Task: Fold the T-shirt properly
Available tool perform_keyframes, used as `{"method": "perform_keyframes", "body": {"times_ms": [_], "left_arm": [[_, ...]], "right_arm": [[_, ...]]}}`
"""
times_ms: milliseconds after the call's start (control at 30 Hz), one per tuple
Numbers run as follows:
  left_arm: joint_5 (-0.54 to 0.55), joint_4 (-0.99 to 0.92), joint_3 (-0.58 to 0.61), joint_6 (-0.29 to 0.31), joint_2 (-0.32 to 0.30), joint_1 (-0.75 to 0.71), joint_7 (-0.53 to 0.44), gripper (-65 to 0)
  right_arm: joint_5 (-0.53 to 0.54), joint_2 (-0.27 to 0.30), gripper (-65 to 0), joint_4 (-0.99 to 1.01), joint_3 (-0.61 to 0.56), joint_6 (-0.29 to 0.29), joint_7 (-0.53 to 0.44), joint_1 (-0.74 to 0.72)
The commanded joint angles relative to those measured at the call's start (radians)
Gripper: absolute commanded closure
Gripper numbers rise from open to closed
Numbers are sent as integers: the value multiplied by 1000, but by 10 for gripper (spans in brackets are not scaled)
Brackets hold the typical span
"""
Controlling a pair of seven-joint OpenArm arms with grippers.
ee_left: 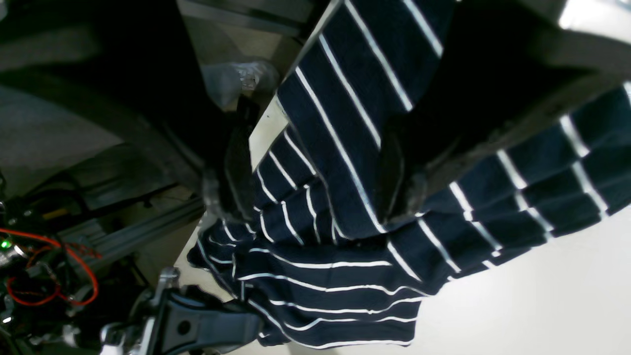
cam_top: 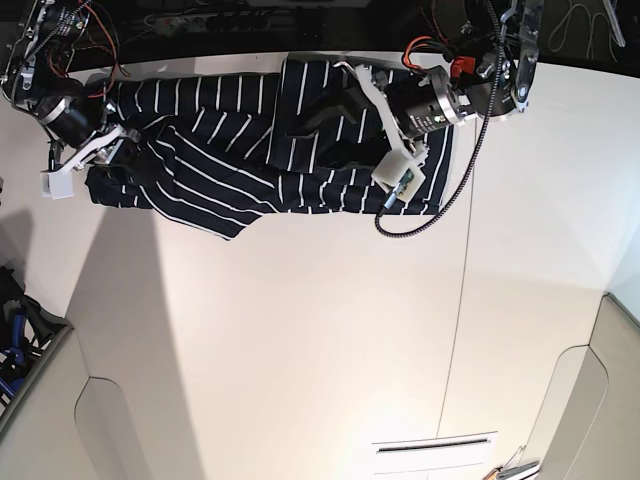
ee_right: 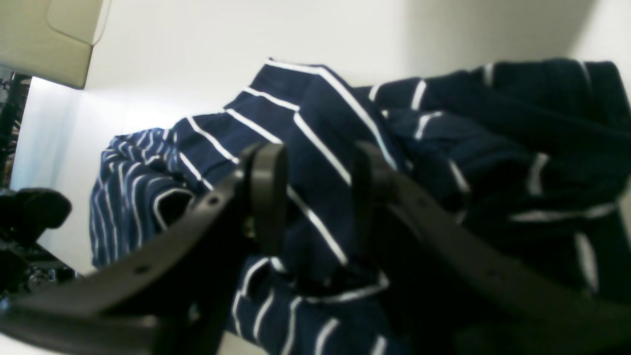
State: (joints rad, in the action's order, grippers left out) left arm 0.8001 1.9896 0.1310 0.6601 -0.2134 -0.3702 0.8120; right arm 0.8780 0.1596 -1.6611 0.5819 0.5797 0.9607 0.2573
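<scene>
Two grippers, left (ee_left: 315,182) and right (ee_right: 320,197), gaped empty over the soft T-shirt (cam_top: 215,180), upper left; its lower edge probably offered purchase.

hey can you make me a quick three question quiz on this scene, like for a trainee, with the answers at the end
1. True or false: the T-shirt lies fully flat and neatly folded.
2. Fill in the blank: the T-shirt is dark navy with thin ____ stripes.
3. Multiple choice: in the left wrist view, how do the jaws of the left gripper stand?
a) shut tight
b) apart, with striped cloth showing between them
c) closed on a red cable

Key: 1. False, it lies bunched and creased. 2. white. 3. b.
</scene>
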Motion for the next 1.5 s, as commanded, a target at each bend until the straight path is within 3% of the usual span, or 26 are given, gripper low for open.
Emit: {"method": "perform_keyframes", "body": {"times_ms": [0, 133, 267, 300, 433, 667, 833, 1200, 1467], "left_arm": [[6, 16, -5, 18, 0, 7, -12, -408], [-35, 16, -47, 18, -1, 7, 21, -408], [-34, 16, -132, 18, -1, 7, 38, -408], [-32, 16, -154, 18, 0, 7, 38, -408], [-7, 16, -217, 18, 0, 7, 39, -408], [-4, 16, -224, 18, 0, 7, 37, -408], [-14, 16, -224, 18, -1, 7, 38, -408], [-16, 16, -230, 18, 0, 7, 53, -408], [21, 16, -367, 18, -1, 7, 67, -408]], "right_arm": [[19, 13, -221, -23, 29, 8, -16, -5], [20, 44, -239, -25, 112, 8, -9, -4], [16, 108, -429, -24, 142, 8, 9, -1], [11, 120, -449, -24, 142, 8, 9, 1], [-10, 147, -448, -3, 137, 8, 9, 1], [-15, 150, -447, 82, 70, 11, -2, 1], [-141, 150, -447, 129, -3, -8, -107, 1], [-217, 151, -448, 132, -14, -16, -132, -2], [-243, 151, -448, 132, -14, -16, -148, -2]]}}
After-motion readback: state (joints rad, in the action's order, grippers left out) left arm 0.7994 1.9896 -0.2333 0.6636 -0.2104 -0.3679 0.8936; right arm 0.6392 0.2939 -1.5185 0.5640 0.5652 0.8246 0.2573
